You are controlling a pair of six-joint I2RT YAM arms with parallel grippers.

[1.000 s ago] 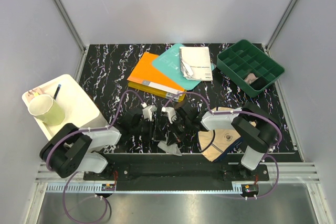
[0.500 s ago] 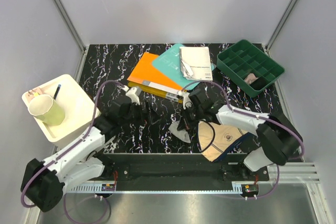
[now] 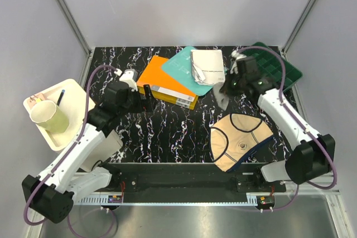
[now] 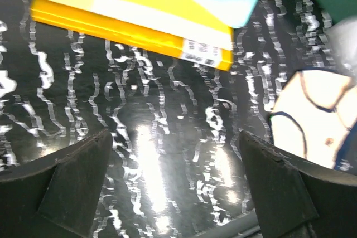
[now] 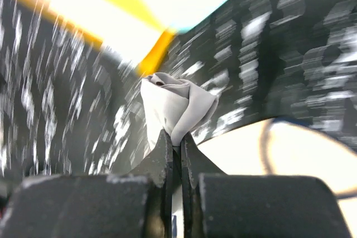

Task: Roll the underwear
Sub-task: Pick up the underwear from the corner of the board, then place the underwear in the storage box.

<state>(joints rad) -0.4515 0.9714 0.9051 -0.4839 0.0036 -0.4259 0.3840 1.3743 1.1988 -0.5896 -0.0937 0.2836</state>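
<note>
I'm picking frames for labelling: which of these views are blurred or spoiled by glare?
Top external: sharp and evenly lit. Left wrist: a white patch of glare washes out the glossy table. Right wrist: the background is smeared by motion blur; only the grey underwear pinched in the right gripper is fairly crisp.

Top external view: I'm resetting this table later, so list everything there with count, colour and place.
grey underwear: one, light grey, lifted, right of the books
beige underwear: one, beige with navy edging, flat, near right
books: three, orange, teal, white, overlapping, far centre
compartment tray: one, green, far right
white tray: one, left edge, holding a pale cup
left gripper: one, black, open, over the marbled table
right gripper: one, black, shut on the grey underwear
</note>
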